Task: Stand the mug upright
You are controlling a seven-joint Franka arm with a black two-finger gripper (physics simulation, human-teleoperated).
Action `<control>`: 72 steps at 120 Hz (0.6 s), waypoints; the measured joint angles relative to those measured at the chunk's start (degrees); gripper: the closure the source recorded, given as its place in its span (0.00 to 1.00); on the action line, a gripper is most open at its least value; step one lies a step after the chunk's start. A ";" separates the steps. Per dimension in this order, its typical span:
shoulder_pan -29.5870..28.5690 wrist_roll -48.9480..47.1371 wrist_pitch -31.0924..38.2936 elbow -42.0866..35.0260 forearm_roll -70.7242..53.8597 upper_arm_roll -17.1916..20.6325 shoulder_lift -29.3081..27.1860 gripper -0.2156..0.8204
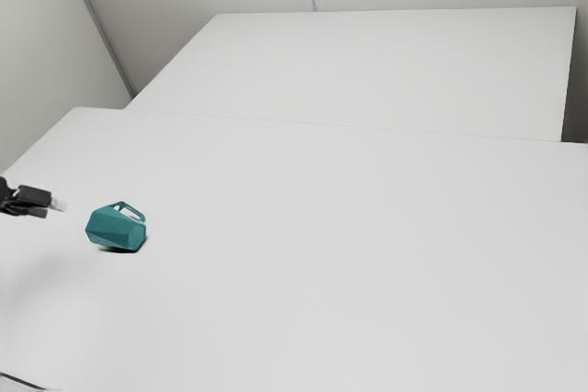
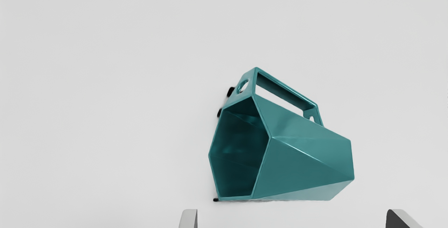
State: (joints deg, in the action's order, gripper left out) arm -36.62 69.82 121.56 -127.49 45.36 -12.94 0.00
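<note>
Mug [image 2: 301,154]: on its side on the table [image 1: 322,254], so not upright. In the wrist view its wide mouth [image 2: 239,151] gaped open and the body narrowed toward the base. Flat facets underneath probably kept it from rolling, I judged; the handle [image 2: 287,89] stuck out sideways from the body and likely acted as a stop too, though I couldn't tell whether it touched the table. Dark shadow patches sat by the rim and handle. My tool [image 1: 50,208] was wide, fingers [image 2: 189,219] well apart with nothing between them. It hung above the table near the mug, toward the exterior view's left, apart from it. That spread made sense to me: room to take the body or the rim without nudging it first. The mug lay ahead of the fingertips, so the next move called for going down and over to it, closing on the body or one wall of the mouth, then lifting a bit and tipping until the base faced down. Risks: slanted facets could slip out of a pinch, a shove could spin it around the handle, and letting go while tilted would drop it back on its side. Farther out, the exterior view had a pale slab [image 1: 367,71] behind the table, plain walls [image 1: 184,6], and a dark cord-like strip [image 1: 23,381] in the near corner at the exterior view's left.
</note>
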 joint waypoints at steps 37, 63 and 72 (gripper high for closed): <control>-0.34 14.56 -3.57 1.89 9.53 -0.24 6.00 0.23; 0.15 21.45 -5.03 3.18 10.87 -0.18 9.28 0.23; 0.22 23.31 -5.26 3.47 11.17 -0.13 10.21 0.23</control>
State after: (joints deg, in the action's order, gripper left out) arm -36.40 93.13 116.30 -124.03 56.53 -13.07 10.20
